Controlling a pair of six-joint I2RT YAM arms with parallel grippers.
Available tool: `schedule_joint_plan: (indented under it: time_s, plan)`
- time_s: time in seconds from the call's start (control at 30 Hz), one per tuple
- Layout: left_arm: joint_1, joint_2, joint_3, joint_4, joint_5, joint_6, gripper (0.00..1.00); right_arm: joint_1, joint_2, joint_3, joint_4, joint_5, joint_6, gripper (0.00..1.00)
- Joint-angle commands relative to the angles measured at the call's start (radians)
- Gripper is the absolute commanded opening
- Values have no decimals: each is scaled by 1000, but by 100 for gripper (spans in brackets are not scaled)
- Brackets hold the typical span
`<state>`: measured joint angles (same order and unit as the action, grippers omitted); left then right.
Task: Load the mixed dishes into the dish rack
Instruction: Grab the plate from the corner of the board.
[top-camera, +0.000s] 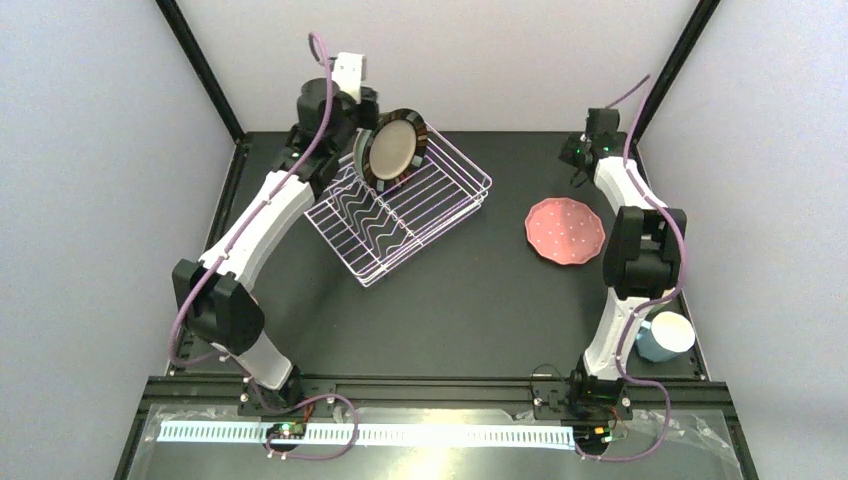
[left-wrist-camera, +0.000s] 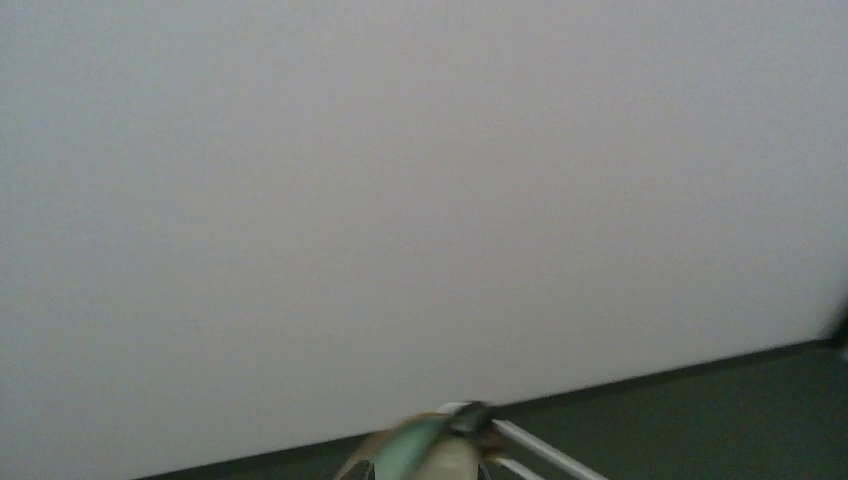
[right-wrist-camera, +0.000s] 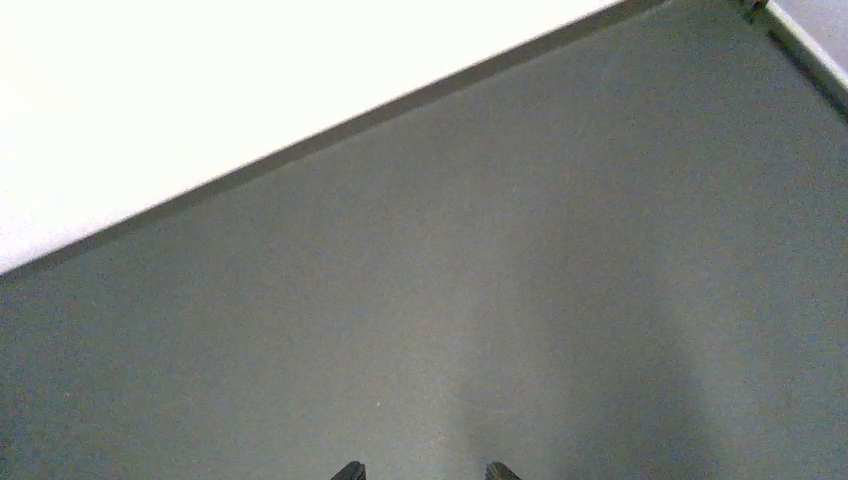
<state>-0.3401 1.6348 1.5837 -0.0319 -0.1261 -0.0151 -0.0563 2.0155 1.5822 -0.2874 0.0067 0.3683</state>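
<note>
The dark-rimmed plate (top-camera: 393, 147) stands on edge over the far left corner of the white wire dish rack (top-camera: 440, 195). My left gripper (left-wrist-camera: 423, 472) is behind the plate, and a blurred mint bowl (left-wrist-camera: 415, 450) fills the gap between its fingertips. Whether the fingers still press on the bowl does not show. A pink speckled plate (top-camera: 566, 231) lies flat on the table right of the rack. A light blue mug (top-camera: 665, 336) stands by the right arm's base. My right gripper (right-wrist-camera: 422, 472) hangs open and empty above bare table behind the pink plate.
Rack wires show just right of the plate in the left wrist view. The black frame posts (top-camera: 200, 60) and the grey walls close in the table at the back and sides. The rack sits at an angle, left of the table's middle.
</note>
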Motion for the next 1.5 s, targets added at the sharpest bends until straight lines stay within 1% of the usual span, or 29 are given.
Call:
schedule_joint_plan:
  time_s: [0.0,0.07,0.17,0.27,0.37,0.67,0.73,0.97,1.2,1.37,1.47]
  plan:
    - [-150,9,26,-120,96,-233,58,3,-71,86,-140,62,7,70]
    - [-247,41,37,-149,69,-255,59,1,-69,105,-183,78,11,70]
    - [-352,104,57,-158,92,-333,60,-6,-72,94,-220,106,16,70]
    - [-411,180,76,-155,121,-418,61,-46,-83,32,-230,78,47,71]
    - [-444,251,91,-147,163,-484,61,-89,-93,-31,-204,38,61,71]
    - [-510,475,207,-207,274,-588,67,-117,-13,-21,-199,9,62,71]
    - [-518,505,210,-199,289,-616,70,-117,3,-14,-197,5,64,72]
    - [-522,593,210,-133,359,-710,71,-119,42,3,-211,16,68,72]
    - [-522,665,234,-92,367,-765,75,-144,54,5,-225,25,113,72]
    - [-522,721,277,-80,382,-801,76,-148,66,13,-251,79,132,72]
    - [-522,749,301,-75,383,-827,78,-153,74,12,-265,96,148,72]
